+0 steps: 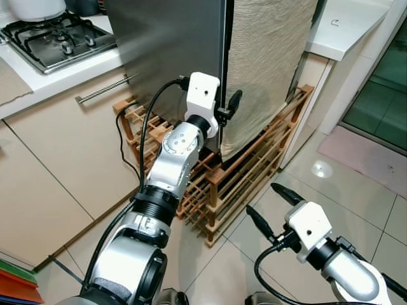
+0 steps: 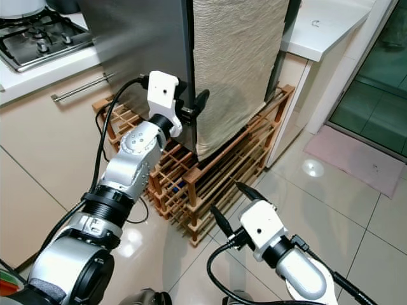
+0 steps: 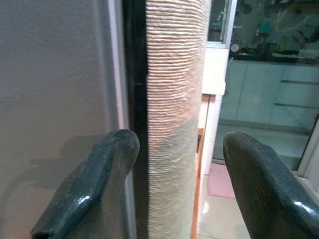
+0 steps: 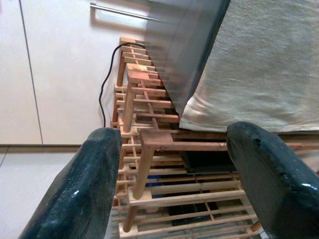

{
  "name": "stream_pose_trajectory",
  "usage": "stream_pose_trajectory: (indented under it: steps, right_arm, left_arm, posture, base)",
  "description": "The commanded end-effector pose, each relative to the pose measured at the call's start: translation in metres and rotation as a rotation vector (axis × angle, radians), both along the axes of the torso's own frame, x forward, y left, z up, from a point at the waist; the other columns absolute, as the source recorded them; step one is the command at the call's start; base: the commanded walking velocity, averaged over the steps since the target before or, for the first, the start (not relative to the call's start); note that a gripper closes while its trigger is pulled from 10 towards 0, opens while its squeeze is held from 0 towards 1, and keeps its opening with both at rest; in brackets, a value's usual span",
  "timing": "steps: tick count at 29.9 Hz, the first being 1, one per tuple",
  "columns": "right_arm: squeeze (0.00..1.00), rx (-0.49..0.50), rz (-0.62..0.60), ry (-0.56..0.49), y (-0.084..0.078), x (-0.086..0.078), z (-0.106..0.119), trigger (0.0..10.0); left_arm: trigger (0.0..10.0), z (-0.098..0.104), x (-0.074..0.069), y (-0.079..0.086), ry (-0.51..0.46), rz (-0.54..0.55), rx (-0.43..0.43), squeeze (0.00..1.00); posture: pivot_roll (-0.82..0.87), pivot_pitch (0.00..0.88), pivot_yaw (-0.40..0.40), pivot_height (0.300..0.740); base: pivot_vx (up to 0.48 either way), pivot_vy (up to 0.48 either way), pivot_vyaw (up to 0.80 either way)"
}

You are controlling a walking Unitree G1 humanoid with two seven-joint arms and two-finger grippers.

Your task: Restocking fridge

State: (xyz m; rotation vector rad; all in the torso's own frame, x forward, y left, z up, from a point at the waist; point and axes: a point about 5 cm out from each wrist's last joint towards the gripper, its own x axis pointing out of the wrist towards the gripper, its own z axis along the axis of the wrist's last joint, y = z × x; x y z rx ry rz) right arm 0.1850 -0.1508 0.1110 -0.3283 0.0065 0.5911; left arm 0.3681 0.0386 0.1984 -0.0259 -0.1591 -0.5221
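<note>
The grey steel fridge (image 1: 172,57) stands shut on a wooden rack (image 1: 241,171), and a beige cloth (image 1: 267,63) hangs down its right part. My left gripper (image 1: 226,111) is raised to the dark seam between the steel face and the cloth, near the fridge's lower edge. It is open; in the left wrist view the fingers (image 3: 94,189) stand wide apart, with the seam and the cloth (image 3: 174,99) between them, and grip nothing. My right gripper (image 1: 262,197) hangs low over the tiled floor in front of the rack, open and empty.
A gas stove (image 1: 57,38) sits on the counter to the left, above cream cabinets with a bar handle (image 1: 105,89). A black cable (image 1: 121,140) runs down beside the rack. A white counter (image 1: 346,28) stands to the right, and a pink mat (image 1: 369,149) lies by the glass door.
</note>
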Motion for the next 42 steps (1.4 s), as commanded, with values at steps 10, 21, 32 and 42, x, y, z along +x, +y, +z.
stream_pose_trajectory:
  steps: [10, 21, 32, 42]
  right_arm:
    - [0.00, -0.006, -0.004, -0.021, 0.000, 0.000, 0.003, 10.0]
    - [0.00, -0.001, -0.004, -0.023, 0.001, 0.000, 0.004, 10.0]
    - [0.00, 0.000, -0.004, -0.021, 0.002, 0.001, 0.004, 10.0]
    - [0.00, -0.006, -0.009, -0.018, 0.002, 0.000, 0.004, 10.0]
  left_arm:
    - [10.0, -0.003, -0.005, -0.007, 0.009, -0.022, -0.001, 0.00]
    - [10.0, -0.015, 0.000, -0.022, 0.059, -0.034, 0.033, 0.00]
    - [10.0, -0.016, 0.004, -0.032, 0.079, -0.027, 0.042, 0.00]
    - [10.0, -0.014, 0.009, -0.023, 0.065, 0.000, 0.030, 0.00]
  posture:
    - [-0.20, 0.035, 0.056, 0.724]
    - [-0.21, 0.040, 0.059, 0.724]
    - [-0.21, 0.043, 0.060, 0.724]
    - [-0.21, 0.047, 0.057, 0.724]
  base:
    - [0.000, 0.000, 0.00]
    - [0.000, 0.000, 0.00]
    - [0.000, 0.000, 0.00]
    - [0.000, 0.000, 0.00]
